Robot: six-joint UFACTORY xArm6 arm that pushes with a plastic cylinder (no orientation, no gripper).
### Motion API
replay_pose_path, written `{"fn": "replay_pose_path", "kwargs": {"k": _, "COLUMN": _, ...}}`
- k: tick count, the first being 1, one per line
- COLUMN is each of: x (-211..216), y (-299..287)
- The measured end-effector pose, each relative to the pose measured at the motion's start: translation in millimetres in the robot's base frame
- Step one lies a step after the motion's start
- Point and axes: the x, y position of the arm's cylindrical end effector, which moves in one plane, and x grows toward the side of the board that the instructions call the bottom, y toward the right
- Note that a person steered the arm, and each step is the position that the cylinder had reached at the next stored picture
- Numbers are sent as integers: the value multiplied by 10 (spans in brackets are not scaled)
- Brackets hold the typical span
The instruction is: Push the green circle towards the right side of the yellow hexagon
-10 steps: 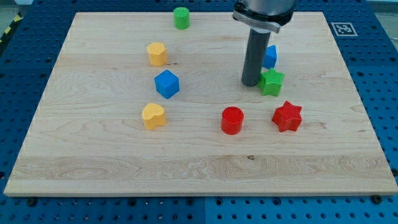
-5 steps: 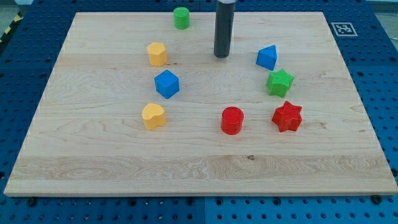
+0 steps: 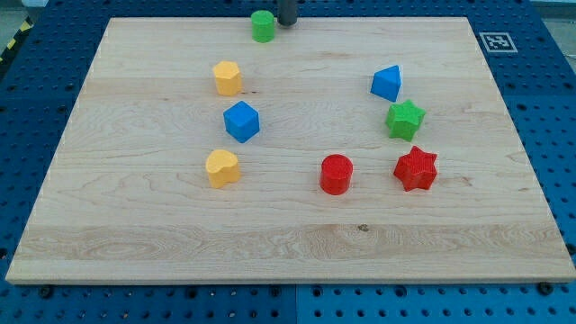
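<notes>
The green circle stands near the board's top edge, left of centre. My tip is just to its right, at the view's top edge, close beside it; only the rod's lowest part shows. The yellow hexagon sits below and left of the green circle, well apart from it.
A blue cube and a yellow heart lie below the hexagon. A red circle, red star, green star and blue block are on the right half of the wooden board.
My tip has moved from beside the green star up and to the left, to just right of the green circle. No block has moved in the last half second.
</notes>
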Motion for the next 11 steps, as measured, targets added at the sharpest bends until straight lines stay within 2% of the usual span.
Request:
{"fn": "replay_pose_path", "kwargs": {"k": 2, "x": -1, "y": -232}}
{"fn": "replay_pose_path", "kwargs": {"k": 3, "x": -2, "y": -497}}
{"fn": "replay_pose_path", "kwargs": {"k": 4, "x": -6, "y": -1018}}
{"fn": "replay_pose_path", "kwargs": {"k": 5, "x": -5, "y": -1187}}
{"fn": "replay_pose_path", "kwargs": {"k": 6, "x": 3, "y": -1182}}
{"fn": "replay_pose_path", "kwargs": {"k": 9, "x": 147, "y": -325}}
{"fn": "replay_pose_path", "kwargs": {"k": 11, "x": 707, "y": -383}}
